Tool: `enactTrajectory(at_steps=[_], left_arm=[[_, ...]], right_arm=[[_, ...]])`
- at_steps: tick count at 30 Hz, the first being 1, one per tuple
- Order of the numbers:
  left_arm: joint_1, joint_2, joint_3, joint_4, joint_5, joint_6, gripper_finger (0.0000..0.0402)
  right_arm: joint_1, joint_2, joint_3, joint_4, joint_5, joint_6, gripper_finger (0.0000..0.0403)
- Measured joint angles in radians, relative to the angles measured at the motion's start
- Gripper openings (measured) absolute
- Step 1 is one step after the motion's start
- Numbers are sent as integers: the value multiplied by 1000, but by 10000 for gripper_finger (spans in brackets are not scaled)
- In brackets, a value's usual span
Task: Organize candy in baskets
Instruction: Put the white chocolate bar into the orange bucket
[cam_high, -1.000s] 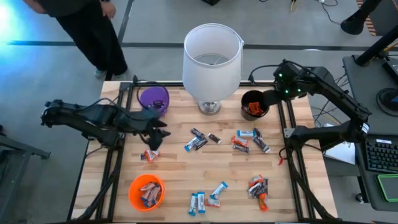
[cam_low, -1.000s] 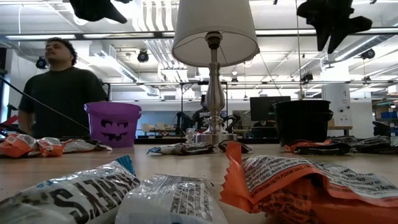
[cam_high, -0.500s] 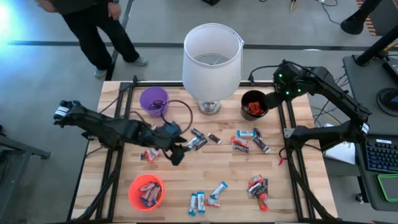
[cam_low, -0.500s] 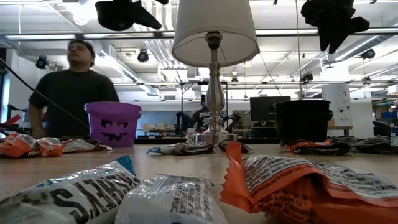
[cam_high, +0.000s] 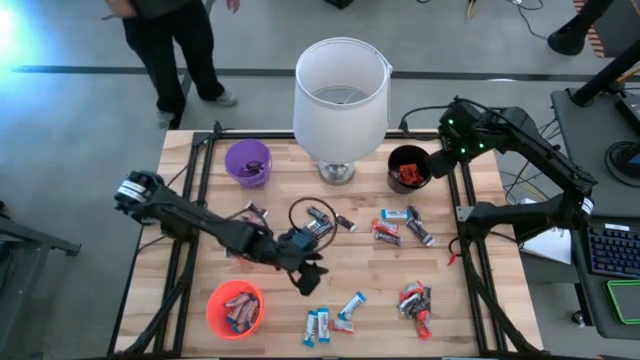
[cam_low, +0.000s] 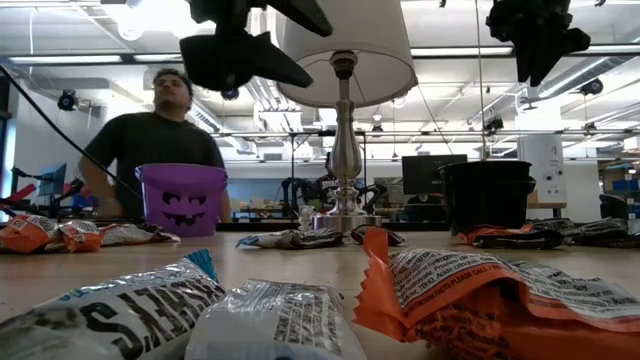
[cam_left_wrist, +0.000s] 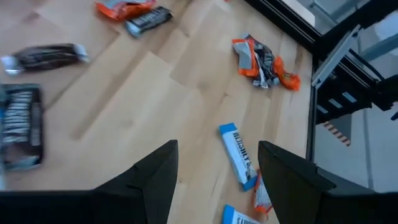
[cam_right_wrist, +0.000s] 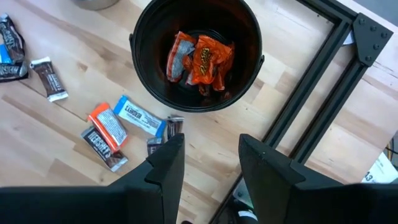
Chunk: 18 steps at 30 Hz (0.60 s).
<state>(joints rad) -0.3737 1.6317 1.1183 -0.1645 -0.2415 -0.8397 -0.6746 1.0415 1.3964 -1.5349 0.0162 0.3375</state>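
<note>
Just ahead of the left gripper (cam_left_wrist: 214, 168), whose fingers stand wide apart and empty above the table (cam_high: 380, 285), lies a blue-and-white candy bar (cam_left_wrist: 238, 155). It looks light, with a slick crinkly wrapper, so pinching across its narrow middle seems best. Over the black basket (cam_right_wrist: 196, 53) hangs the right gripper (cam_right_wrist: 211, 158), parted and empty, orange candy (cam_right_wrist: 208, 62) inside below it.

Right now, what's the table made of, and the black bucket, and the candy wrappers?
The table looks like pale wood: grain lines and plank seams show. The black bucket seems to be smooth plastic, with a dull shine on its rim. The candy inside looks wrapped in thin crinkly foil or plastic film, creased and glossy.
</note>
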Motion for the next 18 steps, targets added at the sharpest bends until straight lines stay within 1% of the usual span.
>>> enactTrajectory(at_steps=[2, 5, 10, 14, 16, 18], left_arm=[[-10, 34, 0, 46, 1, 9, 204], [-18, 86, 0, 117, 27, 19, 204], [-23, 168, 3, 167, 72, -13, 203], [-29, 243, 101, 92, 85, 20, 203], [-29, 292, 186, 17, 104, 71, 203], [-29, 345, 284, -96, 104, 124, 203]], right_arm=[[0, 0, 0, 0, 0, -3, 144], [0, 0, 0, 0, 0, -12, 144], [0, 0, 0, -1, 0, -16, 144], [0, 0, 0, -1, 0, -24, 144], [0, 0, 0, -1, 0, -24, 144], [0, 0, 0, -2, 0, -24, 144]])
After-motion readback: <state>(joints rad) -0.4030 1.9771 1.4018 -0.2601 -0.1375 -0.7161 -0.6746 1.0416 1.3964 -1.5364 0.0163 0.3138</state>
